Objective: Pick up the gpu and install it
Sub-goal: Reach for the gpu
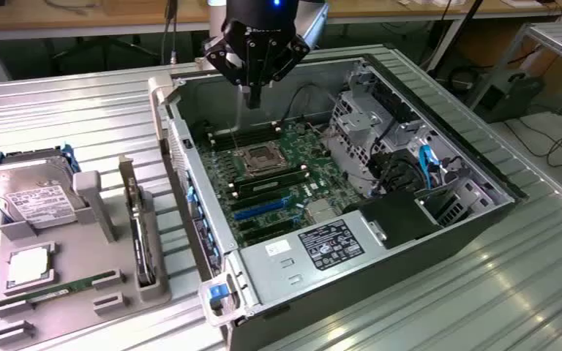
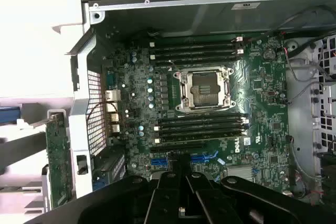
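Note:
The gpu [image 1: 143,235], a thin dark card with a silvery bracket strip at its far end, stands on edge in the grey holder [image 1: 85,292] at the exterior view's left, beside the open computer case [image 1: 427,241]. My gripper [image 1: 252,101] hangs above the far part of the case, over the motherboard [image 1: 276,186], well away from the gpu. Its fingers are shut with nothing between them. In the wrist view the shut gripper [image 2: 181,170] sits over the motherboard [image 2: 131,93], and a card edge outside the case wall looks like the gpu [image 2: 56,156].
The holder also carries a silver hard drive [image 1: 29,196], a square chip [image 1: 29,265] and a green memory stick [image 1: 55,291]. Inside the case are the processor socket [image 2: 203,90], blue card slots [image 1: 261,210], a drive cage [image 1: 364,128] and a power supply [image 1: 325,245].

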Robot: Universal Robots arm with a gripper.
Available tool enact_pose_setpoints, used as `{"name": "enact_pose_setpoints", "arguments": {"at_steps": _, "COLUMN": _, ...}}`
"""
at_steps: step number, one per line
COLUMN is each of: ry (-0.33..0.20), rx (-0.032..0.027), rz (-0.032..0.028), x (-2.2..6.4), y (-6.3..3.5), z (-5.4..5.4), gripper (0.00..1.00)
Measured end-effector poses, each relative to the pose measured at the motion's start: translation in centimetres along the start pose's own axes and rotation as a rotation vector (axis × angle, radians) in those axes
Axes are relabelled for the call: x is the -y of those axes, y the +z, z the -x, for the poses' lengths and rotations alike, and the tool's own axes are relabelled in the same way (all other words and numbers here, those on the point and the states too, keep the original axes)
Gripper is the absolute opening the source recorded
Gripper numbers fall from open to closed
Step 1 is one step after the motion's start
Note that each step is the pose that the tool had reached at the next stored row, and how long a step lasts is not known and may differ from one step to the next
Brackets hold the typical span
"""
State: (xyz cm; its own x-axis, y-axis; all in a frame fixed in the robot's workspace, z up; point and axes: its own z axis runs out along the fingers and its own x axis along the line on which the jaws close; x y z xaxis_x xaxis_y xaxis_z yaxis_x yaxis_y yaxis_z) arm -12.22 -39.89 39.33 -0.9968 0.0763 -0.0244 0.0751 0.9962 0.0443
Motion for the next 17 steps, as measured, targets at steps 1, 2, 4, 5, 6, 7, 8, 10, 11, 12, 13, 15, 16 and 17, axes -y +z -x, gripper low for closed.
{"name": "enact_pose_setpoints", "arguments": {"at_steps": 1, "ry": 0.000, "rx": 0.0000, "rz": 0.0000, "x": 0.00, "y": 0.00, "z": -0.03, "gripper": 0.11}}
{"name": "enact_pose_setpoints", "arguments": {"at_steps": 2, "ry": 0.000, "rx": 0.0001, "rz": 0.0001, "x": 0.02, "y": 0.00, "z": -0.14, "gripper": 0.11}}
{"name": "enact_pose_setpoints", "arguments": {"at_steps": 4, "ry": 0.000, "rx": 0.0001, "rz": 0.0001, "x": 0.02, "y": 0.00, "z": -0.22, "gripper": 0.11}}
{"name": "enact_pose_setpoints", "arguments": {"at_steps": 5, "ry": 0.000, "rx": 0.0001, "rz": 0.0000, "x": 0.02, "y": -0.01, "z": -0.27, "gripper": 0.11}}
{"name": "enact_pose_setpoints", "arguments": {"at_steps": 6, "ry": 0.000, "rx": 0.0001, "rz": 0.0000, "x": 0.03, "y": -0.01, "z": -0.30, "gripper": 0.11}}
{"name": "enact_pose_setpoints", "arguments": {"at_steps": 7, "ry": 0.000, "rx": 0.0000, "rz": 0.0000, "x": 0.03, "y": -0.01, "z": -0.34, "gripper": 0.11}}
{"name": "enact_pose_setpoints", "arguments": {"at_steps": 8, "ry": 0.000, "rx": 0.0001, "rz": 0.0000, "x": 0.03, "y": -0.01, "z": -0.36, "gripper": 0.11}}
{"name": "enact_pose_setpoints", "arguments": {"at_steps": 10, "ry": 0.000, "rx": 0.0001, "rz": 0.0001, "x": 0.04, "y": -0.01, "z": -0.45, "gripper": 0.11}}
{"name": "enact_pose_setpoints", "arguments": {"at_steps": 11, "ry": 0.000, "rx": 0.0001, "rz": 0.0000, "x": 0.04, "y": -0.01, "z": -0.51, "gripper": 0.11}}
{"name": "enact_pose_setpoints", "arguments": {"at_steps": 12, "ry": 0.000, "rx": 0.0000, "rz": 0.0000, "x": 0.05, "y": -0.01, "z": -0.56, "gripper": 0.11}}
{"name": "enact_pose_setpoints", "arguments": {"at_steps": 13, "ry": 0.000, "rx": 0.0001, "rz": 0.0000, "x": 0.05, "y": -0.01, "z": -0.60, "gripper": 0.11}}
{"name": "enact_pose_setpoints", "arguments": {"at_steps": 15, "ry": 0.000, "rx": 0.0001, "rz": 0.0000, "x": 0.06, "y": -0.02, "z": -0.74, "gripper": 0.11}}
{"name": "enact_pose_setpoints", "arguments": {"at_steps": 16, "ry": 0.000, "rx": 0.0000, "rz": 0.0000, "x": 0.06, "y": -0.02, "z": -0.80, "gripper": 0.11}}
{"name": "enact_pose_setpoints", "arguments": {"at_steps": 17, "ry": 0.000, "rx": 0.0001, "rz": 0.0001, "x": 0.07, "y": -0.02, "z": -0.87, "gripper": 0.11}}
